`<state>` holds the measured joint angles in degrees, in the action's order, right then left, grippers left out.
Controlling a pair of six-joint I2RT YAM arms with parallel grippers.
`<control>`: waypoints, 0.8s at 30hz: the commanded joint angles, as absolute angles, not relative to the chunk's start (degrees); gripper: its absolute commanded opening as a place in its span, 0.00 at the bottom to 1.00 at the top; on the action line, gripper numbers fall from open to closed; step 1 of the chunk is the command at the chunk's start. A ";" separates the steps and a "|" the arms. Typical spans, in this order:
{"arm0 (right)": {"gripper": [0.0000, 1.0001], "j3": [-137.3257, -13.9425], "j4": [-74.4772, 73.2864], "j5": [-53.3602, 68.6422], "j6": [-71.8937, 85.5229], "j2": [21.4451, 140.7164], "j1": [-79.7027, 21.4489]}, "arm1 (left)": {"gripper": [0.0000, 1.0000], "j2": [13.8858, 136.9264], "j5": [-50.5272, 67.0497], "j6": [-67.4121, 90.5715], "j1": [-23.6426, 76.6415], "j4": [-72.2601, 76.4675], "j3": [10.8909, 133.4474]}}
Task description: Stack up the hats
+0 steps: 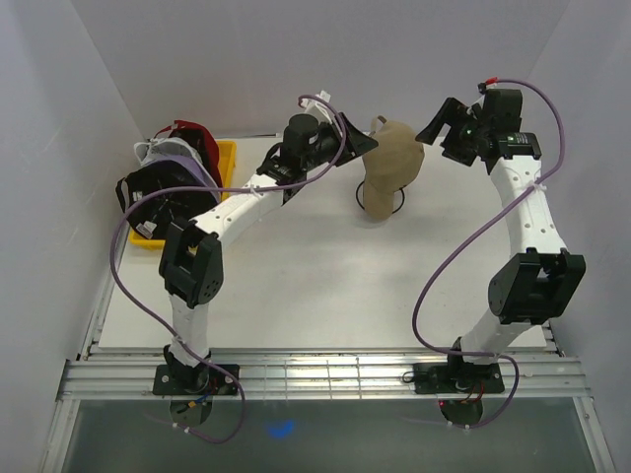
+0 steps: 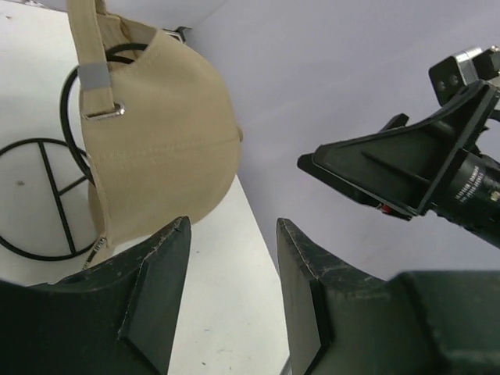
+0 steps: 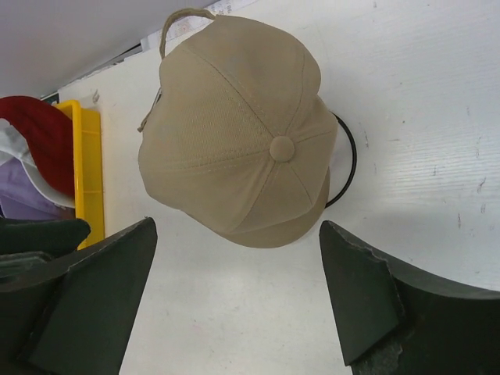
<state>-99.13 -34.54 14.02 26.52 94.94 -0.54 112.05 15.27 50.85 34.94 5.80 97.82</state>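
A tan cap (image 1: 389, 163) sits on a black wire stand (image 1: 395, 206) at the back middle of the table. It also shows in the left wrist view (image 2: 156, 148) and in the right wrist view (image 3: 234, 133). A dark red cap (image 1: 197, 133), a white cap (image 1: 158, 150), a lavender cap (image 1: 185, 166) and a black cap (image 1: 158, 197) are piled together at the far left. My left gripper (image 1: 363, 140) is open and empty just left of the tan cap. My right gripper (image 1: 442, 120) is open and empty to the cap's right.
A yellow tray (image 1: 229, 158) lies under the pile of caps at the left wall. White walls close in the table at the back and on both sides. The wire stand's ring base (image 2: 39, 195) rests on the table under the tan cap.
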 commanded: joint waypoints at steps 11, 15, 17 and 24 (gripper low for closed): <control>0.81 -104.94 -33.13 18.37 24.96 99.49 1.67 | 0.57 124.10 9.58 44.21 34.54 -10.11 115.66; 0.72 -105.47 -34.19 19.16 24.87 100.98 1.67 | 0.56 125.24 8.62 44.30 34.54 -11.16 116.89; 0.68 -104.86 -34.01 19.95 24.87 101.16 1.67 | 0.56 125.33 8.00 44.38 34.54 -11.34 116.98; 0.62 -100.20 -31.82 21.53 25.05 99.06 1.58 | 0.55 126.12 6.95 45.17 34.19 -12.22 117.68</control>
<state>-101.51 -34.06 19.77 25.91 101.32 1.76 127.20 8.21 45.28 34.59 -11.29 115.33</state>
